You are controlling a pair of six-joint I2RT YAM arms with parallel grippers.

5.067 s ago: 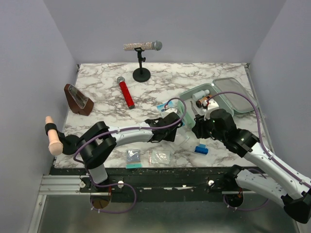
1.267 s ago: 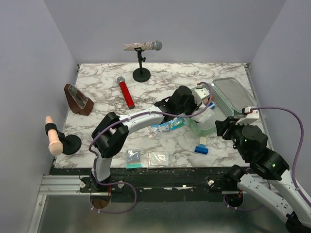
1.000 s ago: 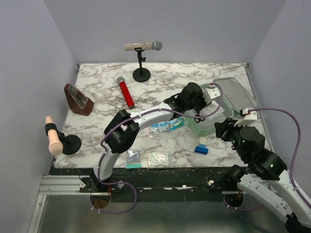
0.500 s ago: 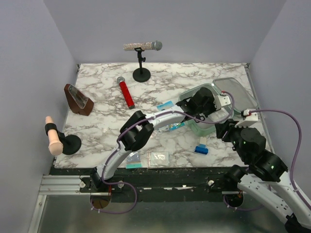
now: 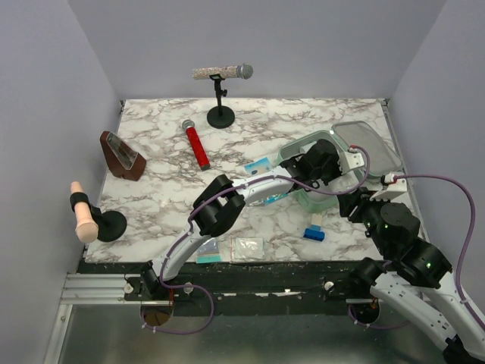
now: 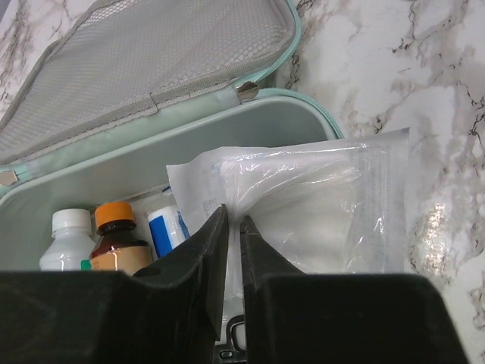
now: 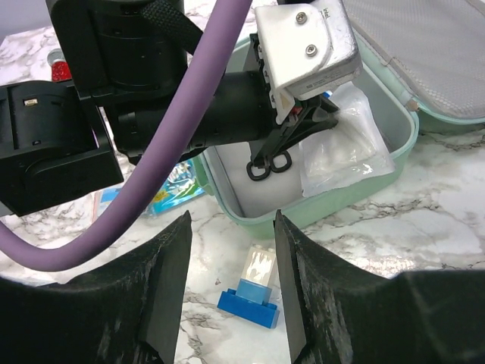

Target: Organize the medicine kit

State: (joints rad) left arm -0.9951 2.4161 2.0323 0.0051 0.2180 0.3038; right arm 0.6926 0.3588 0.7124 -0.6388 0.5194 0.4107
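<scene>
The medicine kit (image 5: 371,144) is a mint-green case lying open at the right of the table, with its mesh-lined lid (image 6: 151,61) folded back. Inside the case (image 6: 98,171) stand a white bottle (image 6: 70,239), an amber bottle with an orange cap (image 6: 117,243) and a small blue-and-white tube (image 6: 163,227). A clear plastic pouch (image 6: 318,197) lies in the case and drapes over its rim (image 7: 356,193). My left gripper (image 6: 233,216) reaches into the case, its jaws a narrow slit apart at the pouch's corner. My right gripper (image 7: 231,227) hangs open in front of the case.
A blue brick topped with a clear block (image 7: 254,292) lies under my right gripper. A blue snack packet (image 5: 265,196) and a small box (image 5: 258,164) lie left of the case. Two small packets (image 5: 227,246) sit by the front edge. A red microphone (image 5: 195,142), a mic stand (image 5: 221,114) and a wooden wedge (image 5: 121,154) stand farther left.
My left arm swung right and carried the pouch into the case, then its jaws parted slightly. My right arm, beside the case five seconds ago, has stayed pulled back over the last second.
</scene>
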